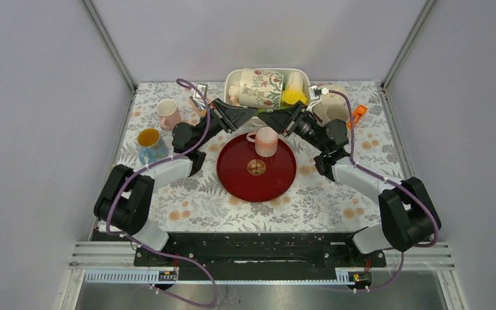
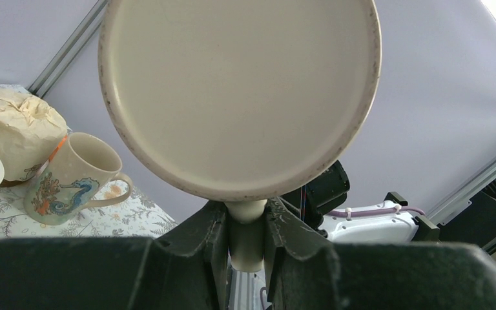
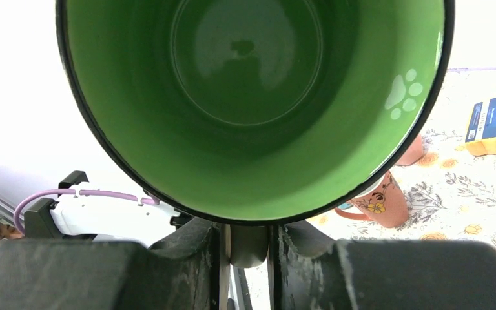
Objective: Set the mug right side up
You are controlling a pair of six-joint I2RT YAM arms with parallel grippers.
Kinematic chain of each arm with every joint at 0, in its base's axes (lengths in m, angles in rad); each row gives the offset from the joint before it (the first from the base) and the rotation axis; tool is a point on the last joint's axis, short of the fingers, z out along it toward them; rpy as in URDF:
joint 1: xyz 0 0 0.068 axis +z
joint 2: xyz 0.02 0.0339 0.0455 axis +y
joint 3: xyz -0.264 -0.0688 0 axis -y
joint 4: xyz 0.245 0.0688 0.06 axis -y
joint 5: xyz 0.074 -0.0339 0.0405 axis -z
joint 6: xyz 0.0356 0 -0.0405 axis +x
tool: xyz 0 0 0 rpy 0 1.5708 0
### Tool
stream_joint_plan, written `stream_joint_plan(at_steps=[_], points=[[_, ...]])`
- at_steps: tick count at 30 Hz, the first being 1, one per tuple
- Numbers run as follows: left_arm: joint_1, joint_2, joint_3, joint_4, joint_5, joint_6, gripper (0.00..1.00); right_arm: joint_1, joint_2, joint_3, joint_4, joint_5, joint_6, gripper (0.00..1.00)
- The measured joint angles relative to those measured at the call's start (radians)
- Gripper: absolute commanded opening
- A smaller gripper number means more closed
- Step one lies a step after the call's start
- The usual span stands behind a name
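Top external view shows you the left end effector [image 1: 250,116] clamped on the handle of the floral mug [image 1: 261,88]. The mug is held on its side in the air, seen against the white bin [image 1: 232,79] at the far edge of the tabletop [image 1: 323,200]. Your left wrist camera faces its cream base and your right wrist camera looks into its green inside, while the right end effector [image 1: 270,120] pinches the same handle from the opposite side, above the far rim of the red tray [image 1: 256,177].

On the floral table [image 1: 187,200] lie a red tray [image 1: 236,175], white basin [image 1: 232,80], pink mug [image 1: 167,114] and blue mug [image 1: 150,146].
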Motion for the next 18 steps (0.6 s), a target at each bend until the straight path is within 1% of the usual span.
stream_joint_plan(at_steps=[3,8,9,12,15,18], points=[[-0.005,0.0,0.0,0.0,0.0,0.005,0.08,-0.007,-0.012,0.0,-0.02,-0.012,-0.009,0.01],[-0.019,0.0,0.0,0.001,0.001,0.018,0.33,-0.02,-0.047,0.001,-0.074,-0.037,-0.051,0.0],[-0.024,0.0,0.0,0.001,0.0,0.023,0.4,-0.024,-0.056,0.002,-0.087,-0.044,-0.064,0.0],[-0.04,0.0,-0.008,0.016,0.008,0.032,0.66,-0.035,-0.085,0.008,-0.141,-0.055,-0.111,0.0],[-0.058,0.0,-0.015,0.027,0.022,0.037,0.98,-0.053,-0.116,0.008,-0.194,-0.058,-0.157,0.0],[-0.074,0.0,-0.016,0.036,0.036,0.034,0.99,-0.073,-0.136,0.014,-0.23,-0.057,-0.194,0.0]])
